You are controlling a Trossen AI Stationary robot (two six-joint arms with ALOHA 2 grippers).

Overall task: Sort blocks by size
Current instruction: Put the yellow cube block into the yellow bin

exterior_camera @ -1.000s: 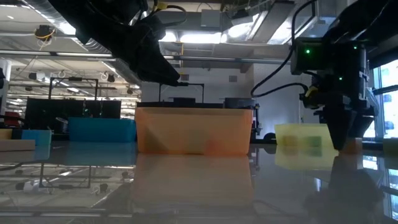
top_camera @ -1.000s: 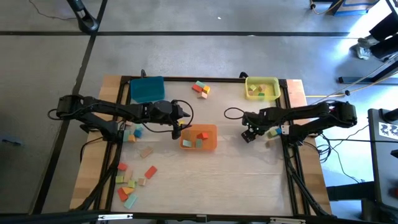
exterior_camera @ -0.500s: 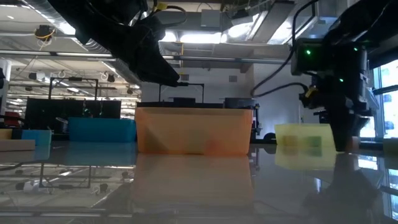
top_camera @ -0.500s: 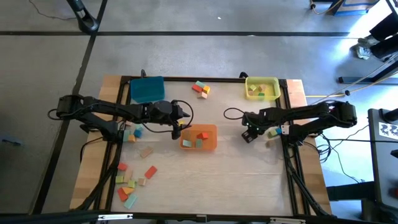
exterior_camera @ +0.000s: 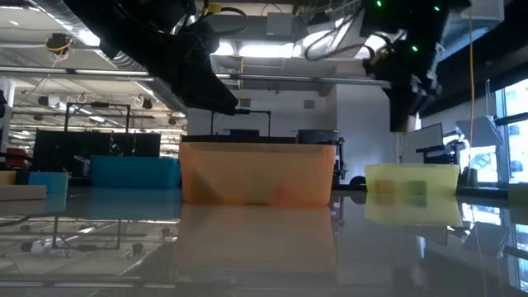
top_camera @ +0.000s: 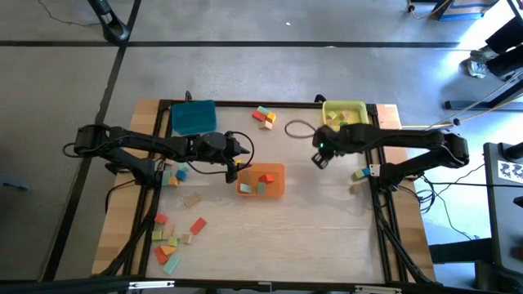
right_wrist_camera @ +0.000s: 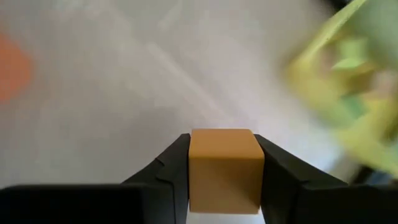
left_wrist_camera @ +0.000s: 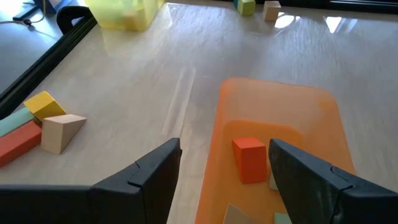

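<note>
A pale wooden table [top_camera: 310,229] framed in black rails carries a sorting job that looks roughly half done; three plastic trays sit on it, a blue one [top_camera: 193,118] at the far left, an orange one [top_camera: 261,180] mid-table holding several blocks, and a yellow-green one [top_camera: 344,115] at the far right with a few more. The left gripper [top_camera: 234,167] hovers at the orange tray's far-left corner, fingers spread wide and empty (a red block [left_wrist_camera: 249,159] lies inside, just ahead of them); the right gripper [top_camera: 319,158], raised off the table between the orange and yellow-green trays, is clamped on a small orange-tan wooden cube [right_wrist_camera: 224,168]. Left to sort, by the look of it: a scatter of red, yellow, green and tan blocks [top_camera: 173,241] near the front-left corner, a few by the left arm [top_camera: 175,175], a small cluster [top_camera: 263,116] at the far edge, and a couple [top_camera: 359,174] under the right arm.
</note>
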